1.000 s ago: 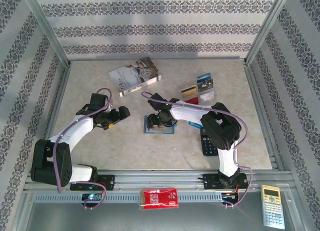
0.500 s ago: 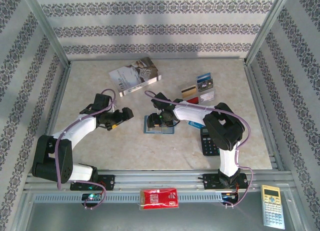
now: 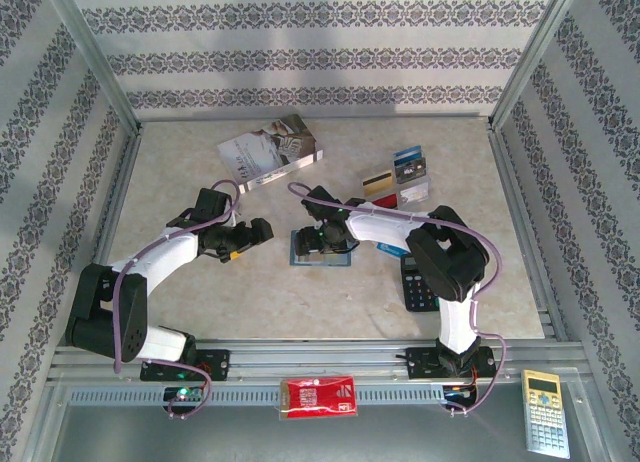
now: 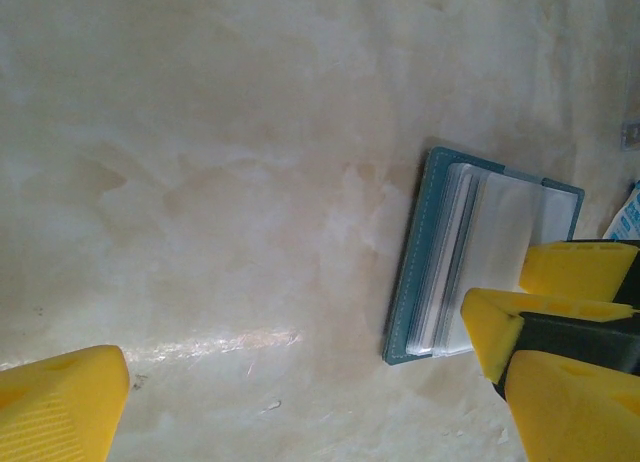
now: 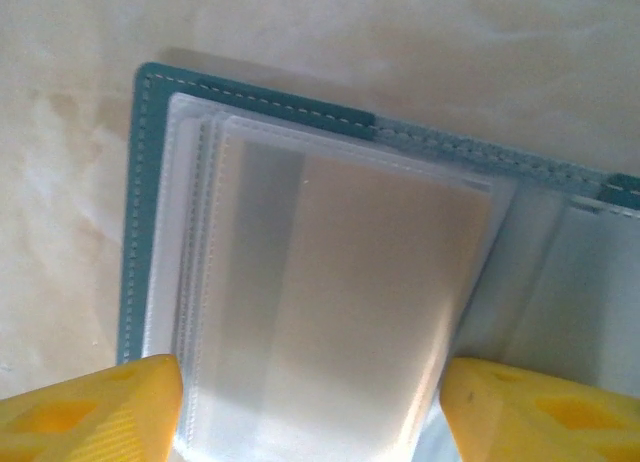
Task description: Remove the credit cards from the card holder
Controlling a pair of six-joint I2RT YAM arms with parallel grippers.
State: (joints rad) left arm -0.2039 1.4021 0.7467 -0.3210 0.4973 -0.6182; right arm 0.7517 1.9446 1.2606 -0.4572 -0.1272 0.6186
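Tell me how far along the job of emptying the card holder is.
Done: several cards lie loose at the far right of the table. In hand: the right gripper, jaws open, straddles the clear sleeves of the open card holder. The left gripper hangs open beside it. Left: the top sleeve looks empty; whether any cards sit underneath cannot be told.

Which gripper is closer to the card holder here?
Right. The right gripper sits over the open card holder, jaws straddling it; the left gripper hangs open, apart, to its left.
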